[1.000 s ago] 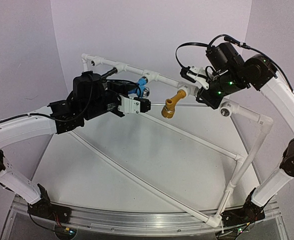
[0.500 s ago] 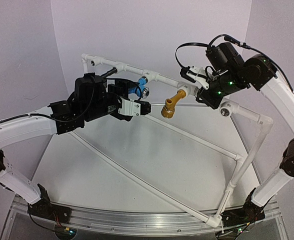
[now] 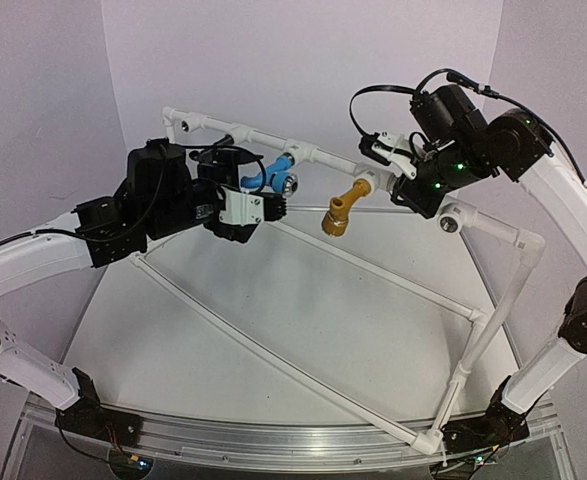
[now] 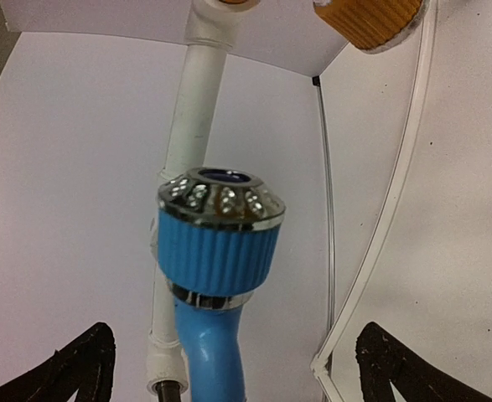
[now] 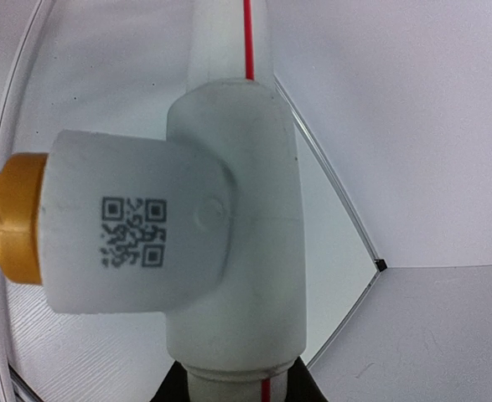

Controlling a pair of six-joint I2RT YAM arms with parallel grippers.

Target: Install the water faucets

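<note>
The bright blue faucet (image 3: 276, 169) sits in a socket of the white pipe frame (image 3: 258, 135), its chrome-rimmed knob (image 4: 219, 224) pointing at my left wrist camera. My left gripper (image 3: 256, 192) is open just left of it; the black fingertips (image 4: 80, 368) stand wide on both sides and do not touch it. The mustard-yellow faucet (image 3: 341, 210) hangs from a tee fitting (image 5: 229, 251) further right; its base (image 5: 11, 219) shows in the right wrist view. My right gripper (image 3: 395, 175) is shut on the pipe just right of that tee. A black stub (image 4: 168, 390) pokes from another fitting.
The pipe frame runs on to the right past an open socket (image 3: 455, 217), then bends down to the near corner (image 3: 428, 438). A thin white pipe (image 3: 273, 355) crosses the white tabletop diagonally. A metal rail (image 3: 273, 440) lines the near edge.
My left gripper has opened wide and drawn back to the left. The blue faucet stays on the pipe. The right arm has not moved.
</note>
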